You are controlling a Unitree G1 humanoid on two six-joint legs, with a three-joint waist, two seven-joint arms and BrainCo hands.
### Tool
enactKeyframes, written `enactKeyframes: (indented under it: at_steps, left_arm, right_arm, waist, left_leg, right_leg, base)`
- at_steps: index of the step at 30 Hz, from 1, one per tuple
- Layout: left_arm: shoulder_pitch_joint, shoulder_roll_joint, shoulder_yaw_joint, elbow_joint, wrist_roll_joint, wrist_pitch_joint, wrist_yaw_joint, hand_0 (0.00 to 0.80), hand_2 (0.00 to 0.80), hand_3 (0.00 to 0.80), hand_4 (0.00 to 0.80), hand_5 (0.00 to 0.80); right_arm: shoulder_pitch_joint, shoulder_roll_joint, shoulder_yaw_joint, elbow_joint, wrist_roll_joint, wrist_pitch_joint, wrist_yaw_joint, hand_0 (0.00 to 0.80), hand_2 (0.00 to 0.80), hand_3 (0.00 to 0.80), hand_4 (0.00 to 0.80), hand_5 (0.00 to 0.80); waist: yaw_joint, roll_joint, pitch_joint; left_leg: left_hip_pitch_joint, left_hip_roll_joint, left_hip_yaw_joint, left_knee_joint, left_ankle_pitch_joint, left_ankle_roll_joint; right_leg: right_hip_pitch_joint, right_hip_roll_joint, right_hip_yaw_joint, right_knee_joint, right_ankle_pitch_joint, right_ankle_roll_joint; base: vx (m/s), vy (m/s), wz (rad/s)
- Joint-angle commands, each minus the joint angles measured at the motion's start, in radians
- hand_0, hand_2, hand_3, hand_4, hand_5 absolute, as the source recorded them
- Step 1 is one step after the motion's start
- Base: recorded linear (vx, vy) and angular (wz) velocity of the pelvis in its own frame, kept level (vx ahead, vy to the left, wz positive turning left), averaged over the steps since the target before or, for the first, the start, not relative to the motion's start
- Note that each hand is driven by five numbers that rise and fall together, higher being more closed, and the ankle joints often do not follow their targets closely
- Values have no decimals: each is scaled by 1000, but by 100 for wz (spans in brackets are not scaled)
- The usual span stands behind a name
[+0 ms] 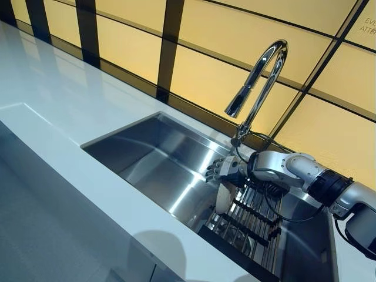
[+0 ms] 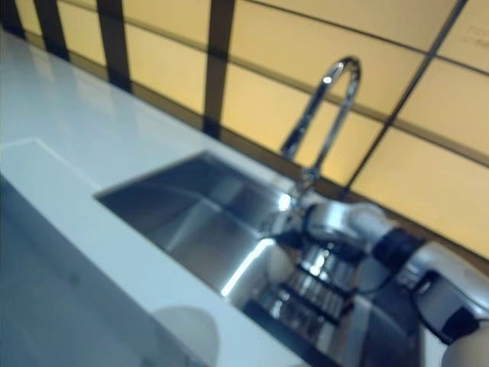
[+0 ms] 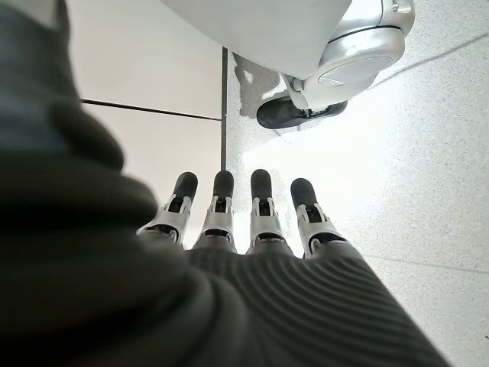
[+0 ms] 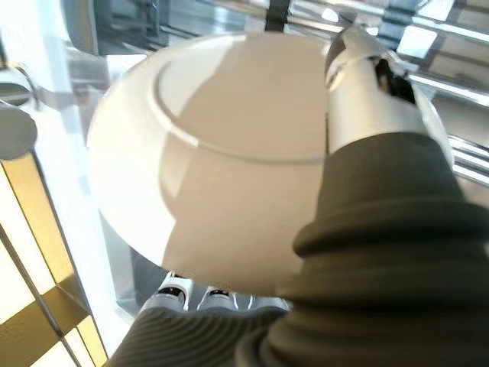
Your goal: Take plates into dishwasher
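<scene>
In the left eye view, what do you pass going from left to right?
White countertop → steel sink → white plate, between the right hand's open fingers → dark rack in the sink.

The plate (image 4: 229, 153) is plain glossy white with no pattern. The sink (image 1: 158, 158) is brushed silver steel, and the tap (image 1: 258, 82) above it is mirror-bright chrome. In the sink, the rack (image 1: 247, 220) has silver bars crossed by black strips. The worktop (image 1: 53, 111) is pale grey-white. The wall panels (image 1: 205, 70) behind are warm yellow, split by black bands. The right hand (image 1: 226, 170) is silver under a dark ribbed cover; the left hand (image 3: 237, 222) shows silver fingers with black tips, over pale speckled floor (image 3: 428, 176).
</scene>
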Motion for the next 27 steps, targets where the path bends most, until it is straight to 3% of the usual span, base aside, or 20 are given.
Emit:
enactKeyframes:
  at_steps: [1, 15, 16, 17, 19, 20, 21, 22, 27]
  left_arm:
    - [10, 10, -29, 11, 34, 7, -7, 0, 0, 0, 0, 0]
    - [12, 11, -26, 14, 35, -1, -5, 0, 0, 0, 0, 0]
    - [14, 11, -26, 12, 34, -1, -5, 0, 0, 0, 0, 0]
    - [13, 12, -27, 14, 32, -2, -4, 0, 0, 0, 0, 0]
    - [11, 11, -24, 16, 33, -3, -4, 0, 0, 0, 0, 0]
    - [9, 10, -24, 16, 33, -1, -3, 0, 0, 0, 0, 0]
    - [9, 10, -24, 16, 33, -1, -3, 0, 0, 0, 0, 0]
    - [9, 9, -26, 17, 31, -2, -1, 0, 0, 0, 0, 0]
    - [10, 11, -26, 18, 32, -5, -1, 0, 0, 0, 0, 0]
  right_arm:
    - [-112, -80, 40, 33, -7, -17, -10, 0, 0, 0, 0, 0]
    - [-97, -94, 34, 42, 7, -12, -16, 0, 0, 0, 0, 0]
    - [-93, -95, 30, 41, 5, -13, -18, 116, 116, 116, 116, 116]
    - [-94, -95, 30, 43, 5, -14, -20, 160, 160, 160, 160, 160]
    - [-92, -95, 28, 44, 5, -15, -25, 515, 515, 515, 515, 515]
    - [-90, -95, 26, 42, 4, -14, -29, 612, 612, 612, 612, 612]
    - [-90, -95, 26, 42, 4, -14, -29, 637, 637, 637, 637, 637]
    - [-88, -95, 24, 43, 2, -14, -29, 800, 800, 800, 800, 800]
    - [-78, -99, 18, 43, -12, -20, -41, 800, 800, 800, 800, 800]
  waist:
    - [20, -10, -8]
    - [18, -9, -6]
    - [17, -8, -6]
    - [17, -9, -5]
    - [16, -9, -4]
    - [15, -8, -3]
    - [15, -8, -3]
    - [15, -8, -2]
    - [14, -8, -1]
  left_leg:
    - [-43, -12, 66, -13, -5, 33]
    - [-44, -11, 66, -13, -6, 32]
    - [-43, -11, 67, -13, -6, 33]
    - [-43, -11, 67, -13, -6, 33]
    - [-43, -11, 67, -13, -6, 33]
    - [-44, -11, 68, -13, -5, 34]
    - [-44, -11, 68, -13, -5, 34]
    - [-45, -12, 68, -13, -5, 34]
    - [-46, -12, 67, -13, -5, 34]
  right_leg:
    - [49, 15, -31, 2, -56, 44]
    - [48, 15, -31, 2, -56, 44]
    - [48, 15, -30, 2, -55, 44]
    - [48, 16, -30, 2, -55, 44]
    - [47, 16, -29, 2, -54, 44]
    - [46, 16, -29, 2, -54, 44]
    - [46, 16, -29, 2, -54, 44]
    - [45, 16, -29, 2, -54, 45]
    - [45, 15, -29, 2, -52, 45]
  base:
    - [0, 0, 0]
    - [0, 0, 0]
    - [0, 0, 0]
    - [0, 0, 0]
    - [0, 0, 0]
    - [0, 0, 0]
    - [0, 0, 0]
    - [0, 0, 0]
    - [0, 0, 0]
